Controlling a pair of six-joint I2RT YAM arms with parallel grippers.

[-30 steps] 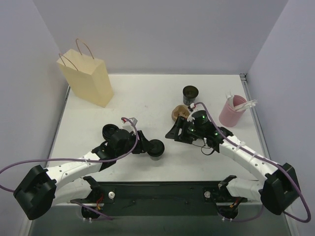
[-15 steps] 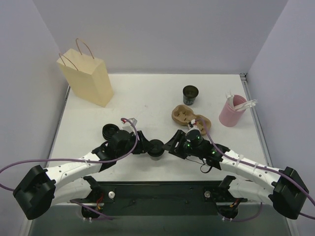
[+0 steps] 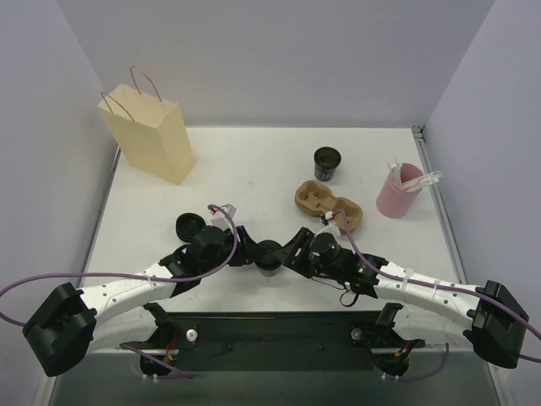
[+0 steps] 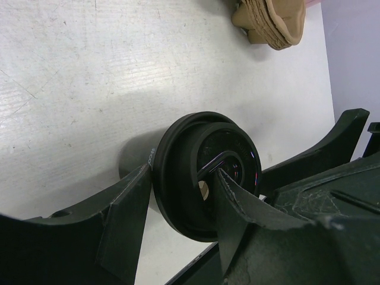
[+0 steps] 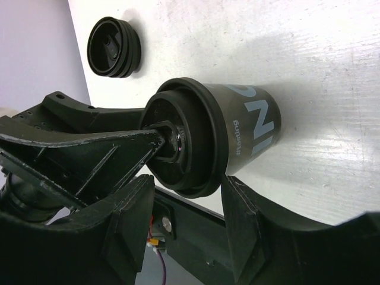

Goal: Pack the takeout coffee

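A dark lidded coffee cup (image 3: 269, 255) stands upright near the table's front middle. My left gripper (image 3: 254, 252) is part open at its black lid (image 4: 199, 169), one finger (image 4: 127, 219) on each side of the rim. Coming in from the right, my right gripper (image 3: 292, 248) is open, its fingers (image 5: 246, 219) straddling the same lid (image 5: 184, 148) with a gap on the near side. The printed cup body (image 5: 255, 127) shows in the right wrist view. A second, open cup (image 3: 327, 162) stands at the back. The tan paper bag (image 3: 152, 135) stands upright at the back left.
A brown cardboard cup carrier (image 3: 330, 203) lies behind the right arm, its edge also in the left wrist view as the carrier (image 4: 273, 21). A pink holder with white utensils (image 3: 397, 193) stands at the right. A stack of black lids (image 3: 189, 225) sits left of the left gripper.
My right arm has swung left from beside the carrier to the cup, and its jaws have narrowed around the lid. The left gripper has stayed part open, barely moving.
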